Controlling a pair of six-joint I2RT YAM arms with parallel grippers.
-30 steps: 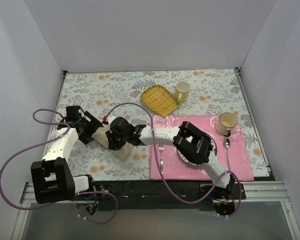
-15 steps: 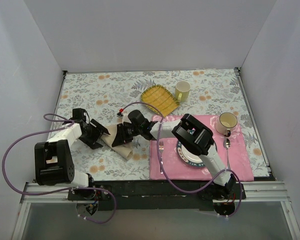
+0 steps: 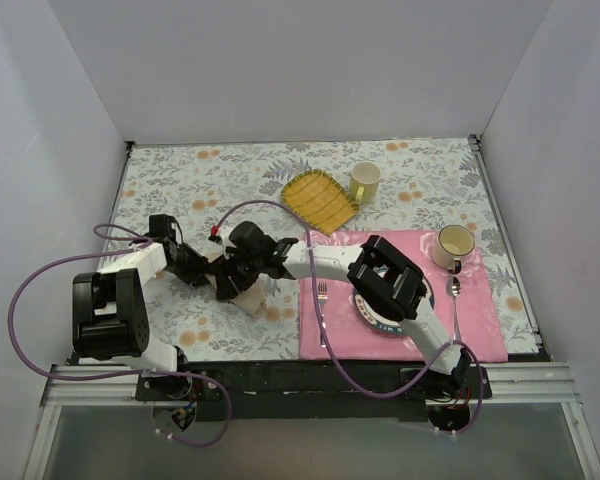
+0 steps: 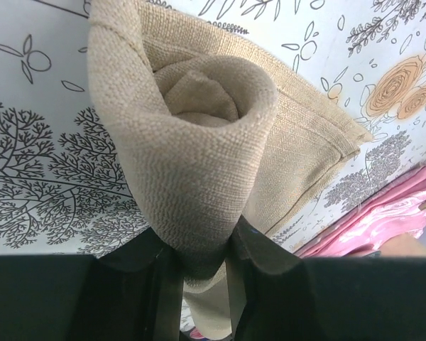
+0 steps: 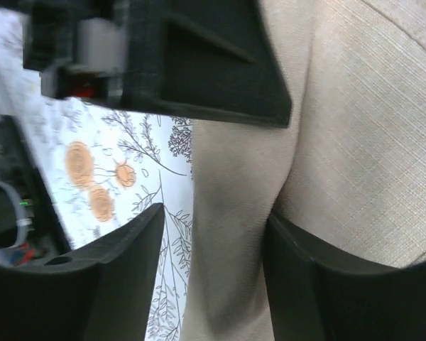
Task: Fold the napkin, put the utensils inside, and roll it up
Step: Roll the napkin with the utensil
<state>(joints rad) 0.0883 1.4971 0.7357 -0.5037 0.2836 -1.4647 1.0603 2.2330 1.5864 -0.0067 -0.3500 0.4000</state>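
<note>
The beige napkin [image 3: 248,298] lies left of centre as a rolled bundle, mostly covered by both grippers. In the left wrist view the roll's open end [image 4: 199,106] faces the camera and only cloth shows inside it. My left gripper [image 3: 202,272] [image 4: 202,266] is shut on that end of the roll. My right gripper [image 3: 236,275] [image 5: 216,270] straddles the roll [image 5: 234,213] and is open, with bare table showing beside its left finger. Of the utensils, a fork [image 3: 322,303] and a spoon [image 3: 455,298] lie on the pink mat [image 3: 480,330].
A plate [image 3: 378,318] on the pink mat is largely hidden under my right arm. A cup [image 3: 454,245] stands on the mat's far corner. A yellow checked cloth [image 3: 320,198] and a pale green mug [image 3: 364,181] sit further back. Walls enclose three sides.
My left gripper has gone from open to shut on the roll's end. My right gripper has let go and opened. The bundle and both grippers shifted slightly.
</note>
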